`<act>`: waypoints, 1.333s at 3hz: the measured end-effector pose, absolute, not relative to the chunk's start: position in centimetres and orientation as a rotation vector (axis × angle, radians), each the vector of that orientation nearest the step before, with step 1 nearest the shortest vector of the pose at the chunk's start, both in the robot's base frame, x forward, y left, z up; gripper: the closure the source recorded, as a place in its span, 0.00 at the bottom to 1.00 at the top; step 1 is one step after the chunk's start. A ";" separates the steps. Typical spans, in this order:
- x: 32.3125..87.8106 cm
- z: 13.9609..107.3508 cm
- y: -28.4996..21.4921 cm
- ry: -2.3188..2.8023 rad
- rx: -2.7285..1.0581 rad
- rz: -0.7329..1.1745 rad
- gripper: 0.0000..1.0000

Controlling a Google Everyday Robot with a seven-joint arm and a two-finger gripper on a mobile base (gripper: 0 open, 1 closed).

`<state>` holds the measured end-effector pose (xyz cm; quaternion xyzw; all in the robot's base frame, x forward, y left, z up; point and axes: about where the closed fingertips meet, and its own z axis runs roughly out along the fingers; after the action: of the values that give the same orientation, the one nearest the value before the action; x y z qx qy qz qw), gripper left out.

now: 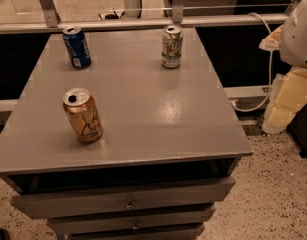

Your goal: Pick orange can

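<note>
Floor: pale speckled stone floor (pixel 273 199) around a grey cabinet, with a metal rail (pixel 143 23) running behind it.
Tabletop: flat grey painted tabletop (pixel 143 109) that fills most of the view. It sits above a stack of grey drawers (pixel 123 199) with small knobs.
Robot: a white rounded robot shell (pixel 299 31) shows at the upper right edge, beyond the right side of the tabletop.
Gripper: in sight at the right edge, with its fingers wide apart.
At right: pale yellow gripper fingers and a white cable (pixel 269 69) show beside the cabinet.
Orange can: orange-tan metal drink can with a silver top (pixel 83 115). It stands on the near left part of the tabletop, well apart from the other two cans.
Key relation: the orange can is far to the left of the white robot shell and nearer the front edge. Its long axis is upright, so a reach would likely cross the tabletop leftward.
Blue can: dark blue metal drink can (pixel 76 46), upright at the far left corner.
White can: white-and-green metal drink can (pixel 172 46), upright at the far edge, right of centre.
Writing: the orange can has dark cursive lettering and the blue can has white lettering down its side. Neither can be read, and no brand is certain.
</note>
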<state>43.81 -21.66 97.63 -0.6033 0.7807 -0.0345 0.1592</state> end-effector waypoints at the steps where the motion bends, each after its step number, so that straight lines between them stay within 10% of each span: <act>1: 43.8 97.6 -21.4 2.220 -1.721 -0.091 0.00; 4: 45.1 93.3 -4.4 1.773 -1.597 0.609 0.00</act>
<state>45.09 -4.40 93.30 -0.6117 0.6787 0.2332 0.3330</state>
